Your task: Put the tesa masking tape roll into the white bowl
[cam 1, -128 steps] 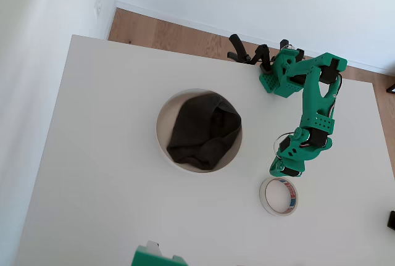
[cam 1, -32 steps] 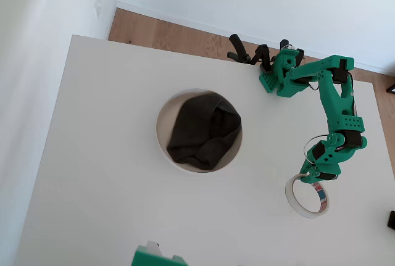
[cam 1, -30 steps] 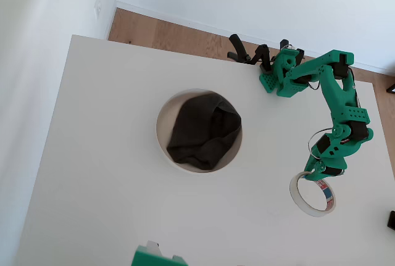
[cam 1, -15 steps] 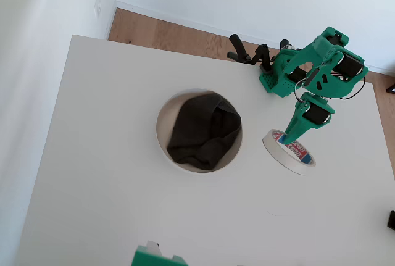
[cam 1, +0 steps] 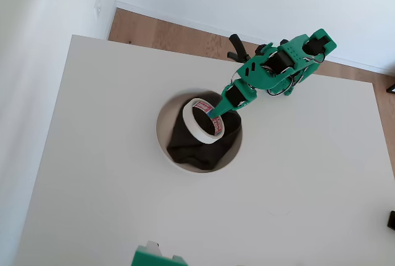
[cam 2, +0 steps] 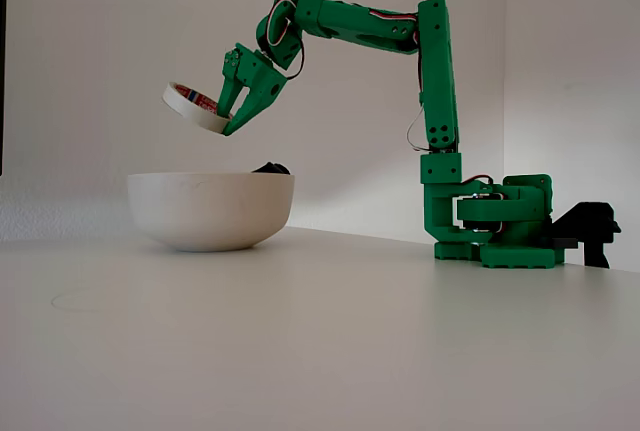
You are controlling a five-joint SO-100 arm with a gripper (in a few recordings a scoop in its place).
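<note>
One gripper point(cam 2: 232, 116) is pinching one tilted cream tape ring point(cam 2: 194, 106), red-and-blue inside, up above one white bowl point(cam 2: 211, 212).

arm point(cam 2: 437, 81): green plastic links | black servos | thin cables (looped near wrist)

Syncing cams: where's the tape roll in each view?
Overhead view: tape roll just left of centre, over the bowl opening, held by the gripper.
Fixed view: tape roll upper left, tilted, in the air above the bowl.
Shared landmark: the dark cloth in the bowl.
</note>
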